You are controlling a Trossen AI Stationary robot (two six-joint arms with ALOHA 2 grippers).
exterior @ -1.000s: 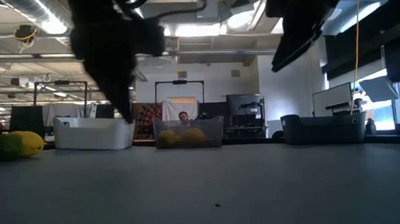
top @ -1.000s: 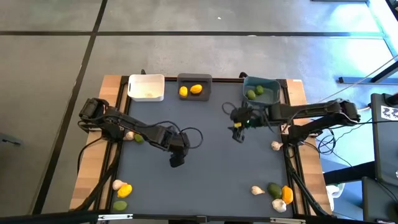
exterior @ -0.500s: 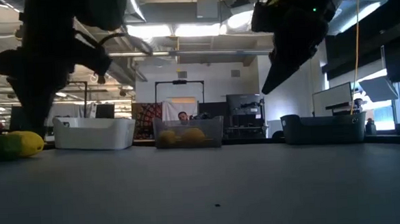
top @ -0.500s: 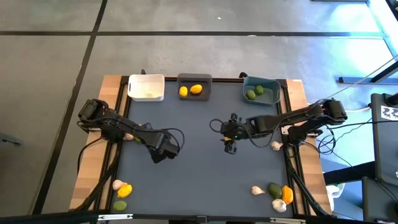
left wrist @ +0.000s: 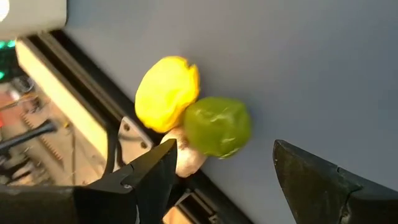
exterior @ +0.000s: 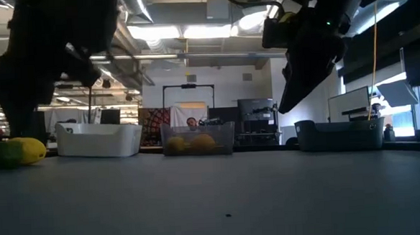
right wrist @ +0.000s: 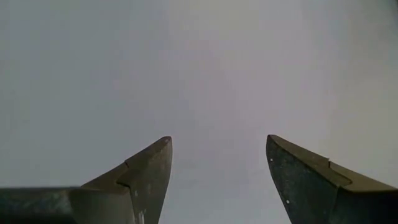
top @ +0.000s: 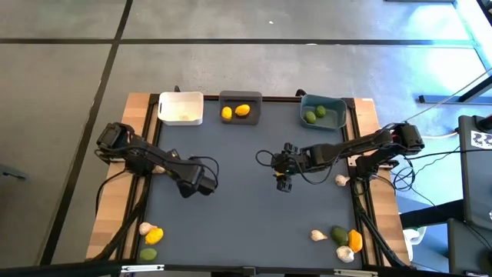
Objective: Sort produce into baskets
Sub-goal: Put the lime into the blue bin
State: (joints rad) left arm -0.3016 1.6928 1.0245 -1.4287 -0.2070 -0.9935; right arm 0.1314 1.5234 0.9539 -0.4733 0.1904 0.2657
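The three baskets stand along the far edge. The white basket (top: 181, 108) is on the left. The dark grey basket (top: 241, 108) holds two yellow fruits. The teal basket (top: 323, 111) holds two green fruits. A lemon (left wrist: 166, 93), a lime (left wrist: 217, 126) and a garlic bulb (left wrist: 186, 155) lie touching one another at the near left corner (top: 151, 237). My left gripper (top: 187, 189) (left wrist: 224, 146) hangs open above the mat left of centre, pointing down toward other produce by the left edge. My right gripper (top: 283, 184) (right wrist: 217, 140) hangs open over bare mat right of centre.
More produce lies at the near right corner: a garlic bulb (top: 317, 235), a lime (top: 339, 235), an orange fruit (top: 354, 240) and another bulb (top: 344, 252). One bulb (top: 340, 180) sits by the right edge. A whitish piece (top: 158, 168) lies under the left arm.
My left gripper has gone toward the table's left edge and tipped steeply downward, still open. My right gripper has come down and toward the near edge, slightly leftward, still open. No produce has moved.
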